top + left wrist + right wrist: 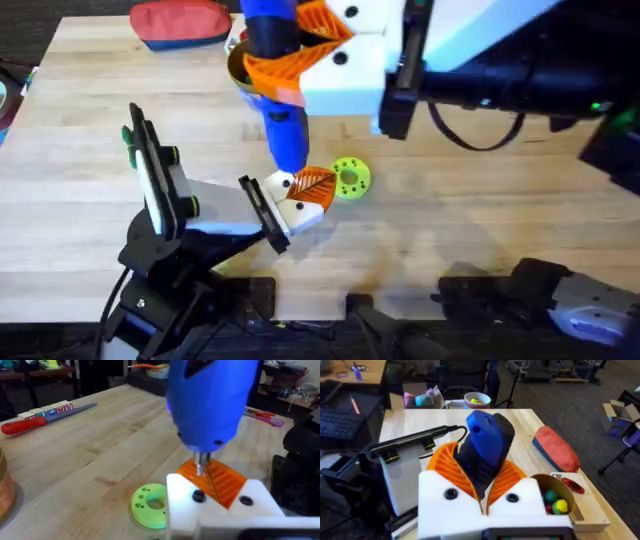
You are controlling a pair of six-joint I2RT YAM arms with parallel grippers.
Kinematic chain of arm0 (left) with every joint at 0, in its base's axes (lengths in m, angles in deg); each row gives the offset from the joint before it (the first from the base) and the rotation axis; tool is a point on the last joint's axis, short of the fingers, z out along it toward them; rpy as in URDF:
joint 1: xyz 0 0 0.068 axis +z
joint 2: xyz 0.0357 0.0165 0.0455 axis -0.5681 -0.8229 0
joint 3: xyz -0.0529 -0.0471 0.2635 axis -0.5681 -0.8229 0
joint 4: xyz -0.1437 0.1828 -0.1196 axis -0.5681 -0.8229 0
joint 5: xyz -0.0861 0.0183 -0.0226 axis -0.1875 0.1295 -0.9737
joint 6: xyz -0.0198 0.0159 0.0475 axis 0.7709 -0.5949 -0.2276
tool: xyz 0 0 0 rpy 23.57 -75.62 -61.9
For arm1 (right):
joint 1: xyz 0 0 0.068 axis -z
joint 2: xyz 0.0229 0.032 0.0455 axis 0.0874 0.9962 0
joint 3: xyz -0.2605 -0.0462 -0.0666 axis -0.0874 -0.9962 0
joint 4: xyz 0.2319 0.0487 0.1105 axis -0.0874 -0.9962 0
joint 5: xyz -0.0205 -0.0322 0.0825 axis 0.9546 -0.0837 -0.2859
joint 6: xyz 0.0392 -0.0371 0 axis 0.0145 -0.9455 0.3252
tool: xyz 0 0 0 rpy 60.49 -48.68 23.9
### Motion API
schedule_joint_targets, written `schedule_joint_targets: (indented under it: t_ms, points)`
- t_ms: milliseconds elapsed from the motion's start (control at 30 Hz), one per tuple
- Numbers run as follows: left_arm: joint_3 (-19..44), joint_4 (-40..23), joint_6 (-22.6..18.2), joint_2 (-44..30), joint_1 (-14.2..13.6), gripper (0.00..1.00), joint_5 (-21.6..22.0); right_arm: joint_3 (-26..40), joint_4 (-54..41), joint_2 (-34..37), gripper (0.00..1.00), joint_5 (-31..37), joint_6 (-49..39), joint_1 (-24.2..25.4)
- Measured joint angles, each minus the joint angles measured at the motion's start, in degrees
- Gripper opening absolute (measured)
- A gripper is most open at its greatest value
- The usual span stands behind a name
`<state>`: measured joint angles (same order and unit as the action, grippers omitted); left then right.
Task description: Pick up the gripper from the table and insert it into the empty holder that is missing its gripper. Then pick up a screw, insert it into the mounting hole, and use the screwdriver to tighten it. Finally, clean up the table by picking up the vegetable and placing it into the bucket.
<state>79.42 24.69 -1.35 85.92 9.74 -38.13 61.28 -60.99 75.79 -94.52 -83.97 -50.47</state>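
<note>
Wooden table (pixel 480 220), right gripper (pixel 482 492) jaws clamping blue screwdriver (pixel 487 447), upright.

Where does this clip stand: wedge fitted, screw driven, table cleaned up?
Done, it seems: the orange wedge sits in the white holder. In hand: the right gripper grips the blue screwdriver, whose tip points down at the wedge, so tightening looks underway; I cannot see the screw. Cleanup cannot be judged: the bucket holds coloured pieces, but the dark-green one cannot be picked out.
</note>
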Motion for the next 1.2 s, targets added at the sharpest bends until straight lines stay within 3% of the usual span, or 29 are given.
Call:
schedule_joint_targets:
  t_ms: [1200]
  points:
    - [0.00, 0.00, 0.01, 0.00, 0.00, 0.006, 0.02, -0.04, 2.54, 2.43, 0.007, 0.74, 0.53, -1.04]
